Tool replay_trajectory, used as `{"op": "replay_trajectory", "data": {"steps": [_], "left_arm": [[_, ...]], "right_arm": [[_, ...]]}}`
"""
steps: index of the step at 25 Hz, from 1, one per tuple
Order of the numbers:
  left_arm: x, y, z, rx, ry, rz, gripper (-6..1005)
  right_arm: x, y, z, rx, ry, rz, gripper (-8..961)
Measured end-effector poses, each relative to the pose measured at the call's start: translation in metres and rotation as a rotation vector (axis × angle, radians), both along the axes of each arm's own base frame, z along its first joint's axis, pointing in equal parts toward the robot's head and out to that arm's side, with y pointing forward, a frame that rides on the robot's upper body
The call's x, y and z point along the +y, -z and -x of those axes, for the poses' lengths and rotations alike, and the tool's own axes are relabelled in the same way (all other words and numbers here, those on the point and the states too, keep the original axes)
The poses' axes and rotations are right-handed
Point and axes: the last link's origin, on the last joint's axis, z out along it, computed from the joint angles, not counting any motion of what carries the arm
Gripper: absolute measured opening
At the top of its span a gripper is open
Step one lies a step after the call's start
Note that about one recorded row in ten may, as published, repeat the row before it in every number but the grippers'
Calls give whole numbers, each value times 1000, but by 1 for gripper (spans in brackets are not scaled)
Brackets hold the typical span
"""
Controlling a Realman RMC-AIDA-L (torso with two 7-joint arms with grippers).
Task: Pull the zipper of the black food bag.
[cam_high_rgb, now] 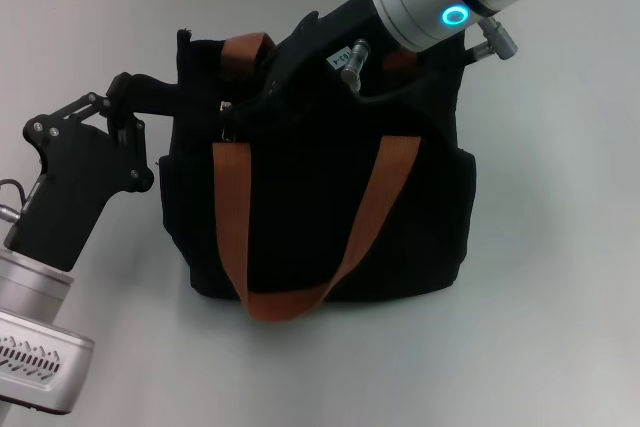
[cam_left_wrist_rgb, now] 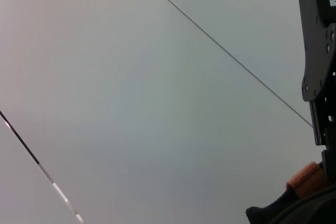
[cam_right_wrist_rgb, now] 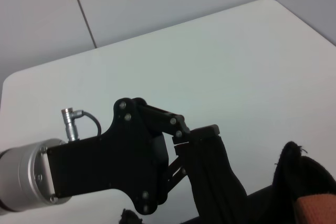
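The black food bag (cam_high_rgb: 320,217) stands upright in the middle of the white table, with its orange-brown front handle (cam_high_rgb: 300,302) hanging down its face. My left gripper (cam_high_rgb: 172,97) is shut on the fabric at the bag's upper left corner. The right wrist view shows it (cam_right_wrist_rgb: 202,132) pinching a black flap (cam_right_wrist_rgb: 212,166). My right gripper (cam_high_rgb: 255,107) reaches down from the upper right onto the bag's top edge, near the left end. Its black fingers merge with the fabric. The zipper pull is hidden under it.
The white table (cam_high_rgb: 560,247) spreads around the bag, with a wall behind it. The left wrist view shows bare table (cam_left_wrist_rgb: 131,103), the right arm's black gripper body (cam_left_wrist_rgb: 320,66) and a bit of the bag's strap (cam_left_wrist_rgb: 304,179).
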Motion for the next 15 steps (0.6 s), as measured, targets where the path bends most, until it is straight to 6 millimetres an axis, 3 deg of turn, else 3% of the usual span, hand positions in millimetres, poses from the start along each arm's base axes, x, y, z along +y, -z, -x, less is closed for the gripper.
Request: {"op": "replay_trajectory", "data": {"steps": [3, 15], "left_arm": [[0, 0, 0, 0, 1, 0, 58], [0, 2, -2, 4, 11, 10, 58]], "right_arm": [[0, 0, 0, 5, 32, 0, 447], [6, 6, -1, -20, 86, -10, 441]]}}
